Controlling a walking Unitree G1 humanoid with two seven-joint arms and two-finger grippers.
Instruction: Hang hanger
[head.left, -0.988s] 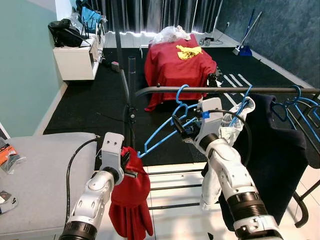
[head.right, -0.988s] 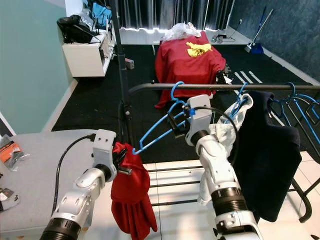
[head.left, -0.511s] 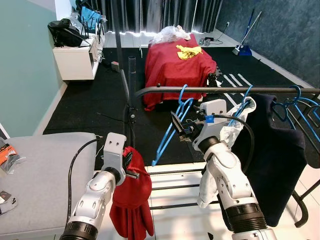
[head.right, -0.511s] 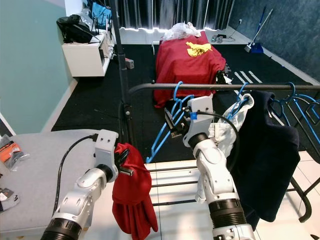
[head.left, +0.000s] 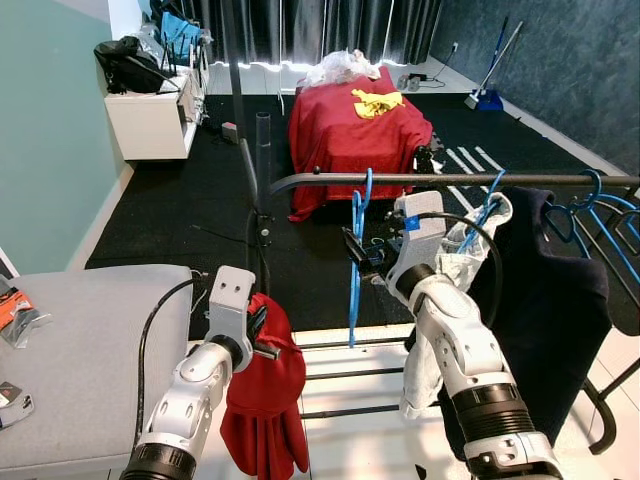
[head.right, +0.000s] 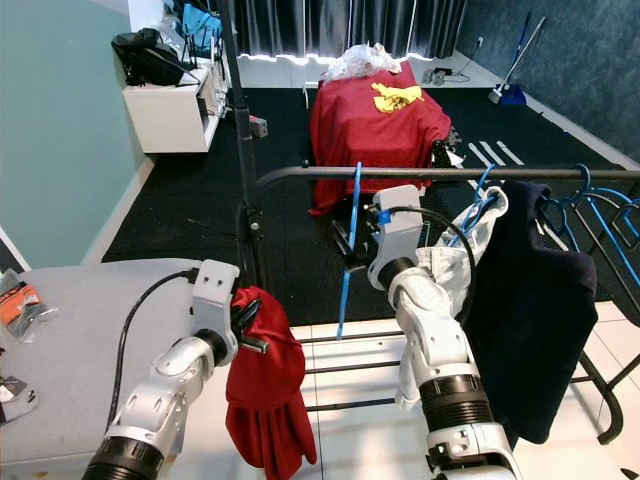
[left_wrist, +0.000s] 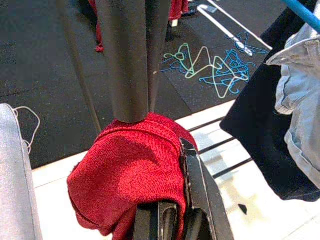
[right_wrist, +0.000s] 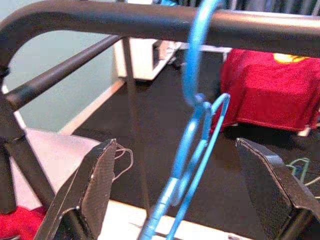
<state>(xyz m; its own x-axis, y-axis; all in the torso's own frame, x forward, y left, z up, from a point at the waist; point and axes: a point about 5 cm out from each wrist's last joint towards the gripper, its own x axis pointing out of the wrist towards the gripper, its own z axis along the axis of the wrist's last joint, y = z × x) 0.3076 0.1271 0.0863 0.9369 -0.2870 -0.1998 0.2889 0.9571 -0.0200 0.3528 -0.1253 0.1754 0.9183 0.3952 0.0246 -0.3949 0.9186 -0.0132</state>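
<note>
Hanger (head.left: 354, 262) looks light, thin, springy and slick, hooked on the rail (head.left: 450, 180); grip it near the neck. Your right gripper (right_wrist: 175, 200) has its jaws spread wide around it, while the left gripper (head.left: 262, 335) clamps the red cloth (head.left: 262, 400).

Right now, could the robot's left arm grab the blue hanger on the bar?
Probably not yet. The left gripper is shut on the red cloth, so it isn't free, and it sits low, left of the blue hanger hooked on the bar. The open right gripper is right beside it.

Glossy blue plastic-looking hanger (head.left: 354, 255), matt black metal rail (head.left: 450, 180), rough red knit cloth (left_wrist: 130, 175).
</note>
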